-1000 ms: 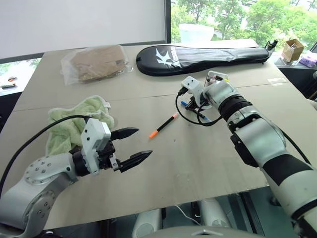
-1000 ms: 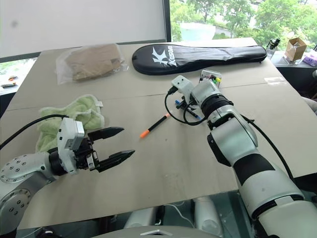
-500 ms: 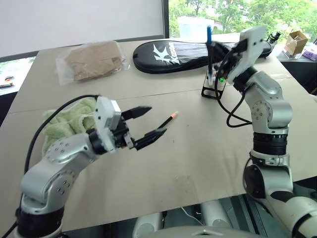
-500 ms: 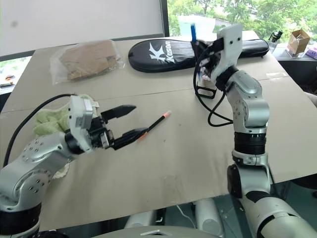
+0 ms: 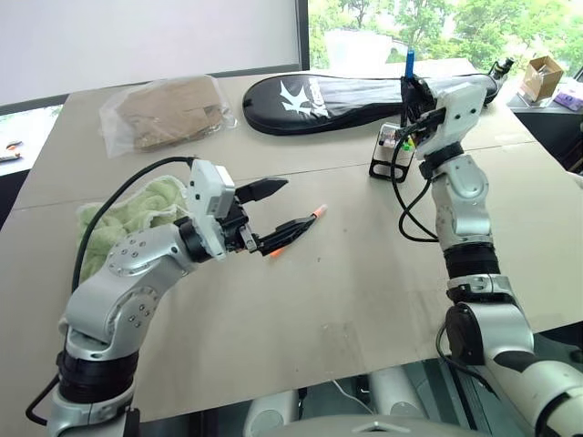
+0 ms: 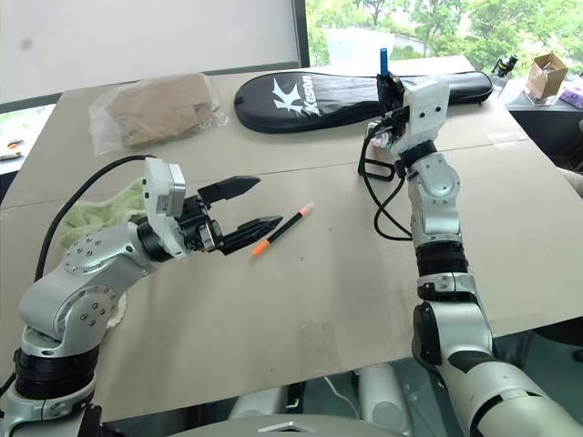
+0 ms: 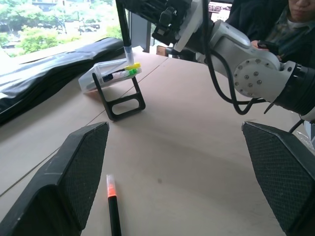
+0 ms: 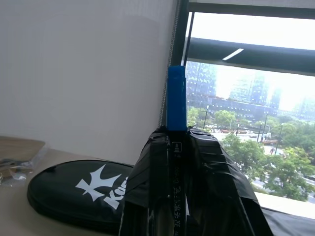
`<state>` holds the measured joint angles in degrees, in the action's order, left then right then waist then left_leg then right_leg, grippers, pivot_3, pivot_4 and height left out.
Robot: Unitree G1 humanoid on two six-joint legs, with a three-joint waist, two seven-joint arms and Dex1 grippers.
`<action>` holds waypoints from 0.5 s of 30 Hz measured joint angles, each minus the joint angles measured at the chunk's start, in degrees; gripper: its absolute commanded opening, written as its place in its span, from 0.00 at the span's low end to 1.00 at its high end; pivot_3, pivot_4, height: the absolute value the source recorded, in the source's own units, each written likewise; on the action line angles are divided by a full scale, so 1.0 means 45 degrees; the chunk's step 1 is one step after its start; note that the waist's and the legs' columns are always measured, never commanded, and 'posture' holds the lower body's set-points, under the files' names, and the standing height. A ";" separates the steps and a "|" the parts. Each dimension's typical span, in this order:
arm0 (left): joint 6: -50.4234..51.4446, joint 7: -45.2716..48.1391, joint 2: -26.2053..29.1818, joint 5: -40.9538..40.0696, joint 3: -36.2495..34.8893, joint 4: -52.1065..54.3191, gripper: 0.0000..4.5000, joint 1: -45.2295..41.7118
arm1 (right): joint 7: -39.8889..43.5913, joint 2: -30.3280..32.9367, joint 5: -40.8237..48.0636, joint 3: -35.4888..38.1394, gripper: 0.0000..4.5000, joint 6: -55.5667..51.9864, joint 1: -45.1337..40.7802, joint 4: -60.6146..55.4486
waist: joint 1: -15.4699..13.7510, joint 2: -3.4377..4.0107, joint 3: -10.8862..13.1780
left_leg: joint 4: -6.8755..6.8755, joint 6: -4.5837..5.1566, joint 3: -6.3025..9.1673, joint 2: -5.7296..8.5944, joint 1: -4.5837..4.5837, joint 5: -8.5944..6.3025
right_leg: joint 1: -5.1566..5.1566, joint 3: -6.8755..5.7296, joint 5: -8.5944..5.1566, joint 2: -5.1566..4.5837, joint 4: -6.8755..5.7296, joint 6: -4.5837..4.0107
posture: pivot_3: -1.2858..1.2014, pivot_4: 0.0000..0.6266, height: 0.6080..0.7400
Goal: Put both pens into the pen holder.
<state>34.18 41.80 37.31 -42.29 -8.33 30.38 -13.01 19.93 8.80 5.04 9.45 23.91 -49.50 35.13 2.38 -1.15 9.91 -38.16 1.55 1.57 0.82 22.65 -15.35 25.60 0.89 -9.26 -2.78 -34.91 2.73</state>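
The orange-tipped pen (image 5: pixel 297 231) lies flat on the table. My left gripper (image 5: pixel 298 202) hovers open just above its near end, one finger on each side, touching nothing. In the left wrist view that pen (image 7: pixel 112 209) lies between the two pads (image 7: pixel 74 182). My right gripper (image 5: pixel 415 91) is shut on the blue-capped pen (image 5: pixel 409 62) and holds it upright. The pen's lower tip hangs right at the top of the pen holder (image 7: pixel 116 82), a small black frame with a whitish compartment. From the right wrist, the blue cap (image 8: pixel 176 98) sticks out above the shut fingers.
A long black racket bag (image 5: pixel 337 91) lies behind the holder. At the back left sits a clear bag with something brown inside (image 5: pixel 168 109). A green towel (image 5: pixel 118 223) is by my left arm. A cardboard box (image 5: pixel 542 77) stands far right. A person (image 7: pixel 275 24) sits beyond the table.
My right gripper lifted the blue-capped pen from the table, swung it upright and brought it over the holder. My left gripper moved forward and right to the orange-tipped pen, staying open.
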 measured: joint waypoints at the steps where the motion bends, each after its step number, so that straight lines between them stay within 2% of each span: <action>1: -0.0003 -0.0049 -0.0014 0.0004 -0.0004 0.0035 1.00 0.0031 | -0.0073 0.0006 -0.0040 -0.0001 0.00 0.0350 -0.0137 0.0370 | 0.0001 0.0000 0.0000 | -0.0001 0.0000 -0.0004 0.0000 0.0000 0.0000 | 0.0000 0.0005 0.0000 -0.0001 0.0000 0.0000 | 0.52 0.24 1.00; 7: -0.0013 -0.0508 -0.0231 -0.0007 -0.0015 0.0667 1.00 0.0502 | -0.0551 0.0036 -0.0354 -0.0048 0.00 0.2577 -0.1094 0.2992 | -0.0006 -0.0001 -0.0001 | -0.0003 0.0000 0.0004 -0.0002 -0.0003 0.0000 | -0.0001 0.0005 0.0001 0.0001 -0.0010 -0.0002 | 0.52 0.24 1.00; 15: -0.0015 -0.0712 -0.0237 -0.0005 -0.0013 0.0676 1.00 0.0499 | -0.1280 0.0110 -0.0971 -0.0236 0.00 0.4188 -0.1631 0.5310 | 0.0002 -0.0001 -0.0001 | -0.0007 0.0000 0.0000 0.0000 -0.0003 0.0000 | -0.0003 0.0011 0.0003 0.0001 -0.0012 -0.0004 | 0.52 0.24 1.00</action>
<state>34.11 38.60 36.25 -42.31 -8.38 33.43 -10.77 14.17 9.30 0.67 8.39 42.76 -56.84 59.03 2.39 -1.16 9.90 -38.19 1.55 1.57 0.82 22.63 -15.35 25.59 0.94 -9.24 -2.78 -34.96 2.71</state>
